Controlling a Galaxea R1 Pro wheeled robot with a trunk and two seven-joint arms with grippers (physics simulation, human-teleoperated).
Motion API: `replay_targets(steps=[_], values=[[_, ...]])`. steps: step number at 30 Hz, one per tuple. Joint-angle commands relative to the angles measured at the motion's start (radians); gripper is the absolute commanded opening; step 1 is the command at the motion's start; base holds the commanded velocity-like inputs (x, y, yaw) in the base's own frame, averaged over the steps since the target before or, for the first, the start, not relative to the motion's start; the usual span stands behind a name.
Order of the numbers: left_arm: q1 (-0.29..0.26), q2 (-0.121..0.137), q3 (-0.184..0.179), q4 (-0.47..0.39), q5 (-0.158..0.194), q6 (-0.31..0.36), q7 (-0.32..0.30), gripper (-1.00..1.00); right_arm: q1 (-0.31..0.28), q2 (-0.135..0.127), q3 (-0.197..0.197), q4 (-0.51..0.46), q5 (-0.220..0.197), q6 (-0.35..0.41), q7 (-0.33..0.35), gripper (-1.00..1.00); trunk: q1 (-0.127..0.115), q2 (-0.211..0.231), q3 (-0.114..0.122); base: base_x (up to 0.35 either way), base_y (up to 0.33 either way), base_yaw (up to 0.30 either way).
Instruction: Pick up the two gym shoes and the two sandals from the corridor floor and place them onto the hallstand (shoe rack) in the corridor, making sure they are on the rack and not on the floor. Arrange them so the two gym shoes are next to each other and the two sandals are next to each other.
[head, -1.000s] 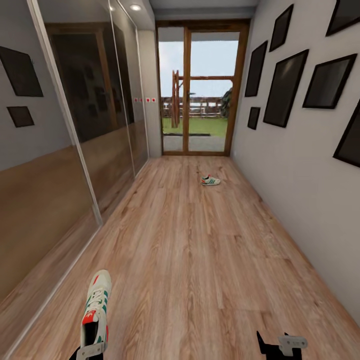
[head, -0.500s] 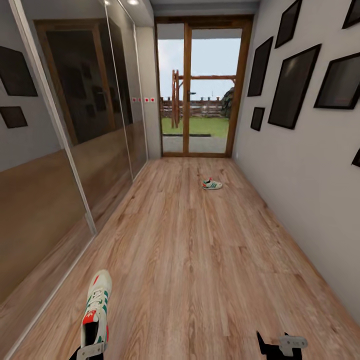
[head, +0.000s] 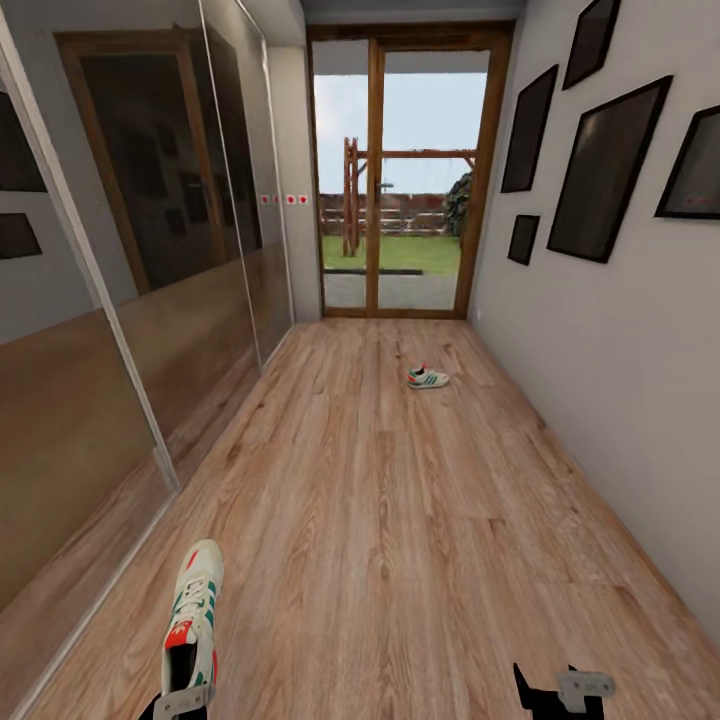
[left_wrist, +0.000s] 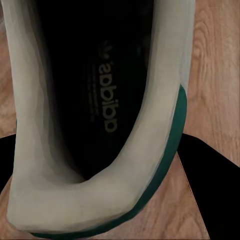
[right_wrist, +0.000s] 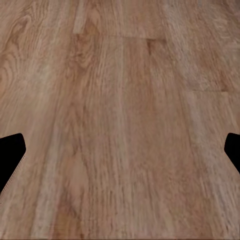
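My left gripper (head: 180, 703) is shut on the heel of one gym shoe (head: 194, 610), a white sneaker with green stripes and red accents that points away from me well above the corridor floor (head: 380, 520). In the left wrist view the shoe's dark inside (left_wrist: 100, 100) lies between the black fingers (left_wrist: 215, 175). The other gym shoe (head: 427, 377) lies on the floor far ahead, near the glass door. My right gripper (head: 560, 690) hangs open over bare planks (right_wrist: 120, 100), its fingertips (right_wrist: 10, 155) wide apart. The sandals and the hallstand are out of view.
A mirrored sliding wardrobe (head: 120, 300) lines the left side of the corridor. The right wall (head: 600, 350) carries several dark picture frames. A wood-framed glass door (head: 400, 170) closes the far end.
The whole view has shifted: the door and the far gym shoe look slightly nearer, so the camera has moved forward. Both grippers and the held shoe keep their places in the picture.
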Motion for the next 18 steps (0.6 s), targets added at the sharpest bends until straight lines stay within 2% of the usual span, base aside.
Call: replay_targets(steps=[1, 18], values=[[-0.001, 0.000, 0.003, 0.001, -0.003, -0.003, -0.001, -1.00, -0.001, 0.000, -0.009, 0.000, 0.003, -0.004, 0.008, 1.00, 0.000, 0.000, -0.001, 0.336, 0.000, 0.000], [-0.001, 0.001, 0.003, 0.001, -0.001, -0.003, -0.001, -1.00, -0.001, 0.000, -0.007, 0.000, 0.003, -0.004, 0.010, 1.00, 0.000, 0.000, -0.001, 0.335, 0.000, 0.000]])
